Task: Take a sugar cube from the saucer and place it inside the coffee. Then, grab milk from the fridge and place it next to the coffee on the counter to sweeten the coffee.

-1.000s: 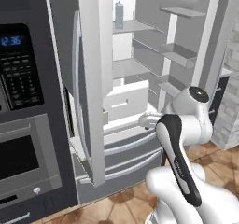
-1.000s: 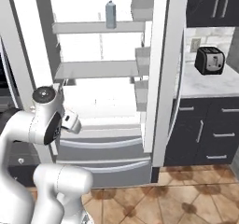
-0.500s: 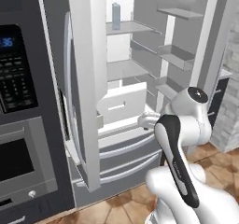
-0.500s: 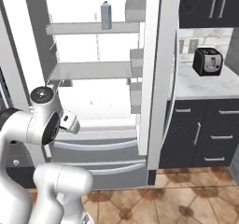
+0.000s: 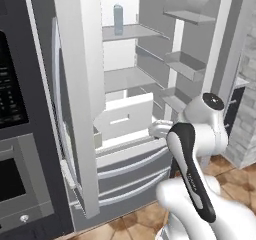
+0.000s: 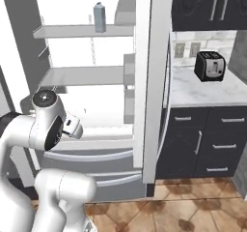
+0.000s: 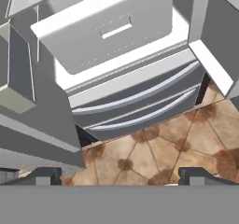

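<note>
The milk (image 5: 118,19) stands on the upper shelf of the open fridge (image 5: 127,79), out of reach for now.

It is upright near the middle of the shelf, and both doors are swung wide, so the way to it seems free. The arm is folded low before the fridge, with the hand facing down at the lower drawers and the floor. The gripper (image 7: 119,175) has its fingers spread apart and holds nothing; I judge it must rise much higher to reach the carton.
</note>
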Robot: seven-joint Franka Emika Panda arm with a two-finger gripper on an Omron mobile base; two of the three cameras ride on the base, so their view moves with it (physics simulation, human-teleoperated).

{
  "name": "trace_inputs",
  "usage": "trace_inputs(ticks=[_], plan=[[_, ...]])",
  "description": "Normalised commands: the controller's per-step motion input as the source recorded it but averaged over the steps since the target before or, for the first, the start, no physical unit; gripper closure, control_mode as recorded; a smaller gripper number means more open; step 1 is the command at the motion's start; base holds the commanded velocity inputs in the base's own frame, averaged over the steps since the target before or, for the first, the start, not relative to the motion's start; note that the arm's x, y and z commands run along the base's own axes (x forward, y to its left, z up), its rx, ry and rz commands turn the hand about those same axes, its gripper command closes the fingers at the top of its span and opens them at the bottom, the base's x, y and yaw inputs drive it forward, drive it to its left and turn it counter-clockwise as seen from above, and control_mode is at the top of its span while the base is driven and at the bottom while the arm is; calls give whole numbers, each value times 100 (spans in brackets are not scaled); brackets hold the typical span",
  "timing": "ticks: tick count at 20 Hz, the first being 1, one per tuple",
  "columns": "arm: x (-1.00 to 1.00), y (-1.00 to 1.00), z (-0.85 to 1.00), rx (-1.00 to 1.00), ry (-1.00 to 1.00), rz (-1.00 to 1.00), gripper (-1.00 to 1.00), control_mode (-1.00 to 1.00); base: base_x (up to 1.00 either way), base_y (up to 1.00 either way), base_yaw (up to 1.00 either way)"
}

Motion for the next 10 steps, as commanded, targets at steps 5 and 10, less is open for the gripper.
trace_inputs(ticks=[5,10], plan=[[0,0,0,0,0,0,-100,100,86,0,4],[0,0,0,0,0,0,-100,100,68,-9,6]])
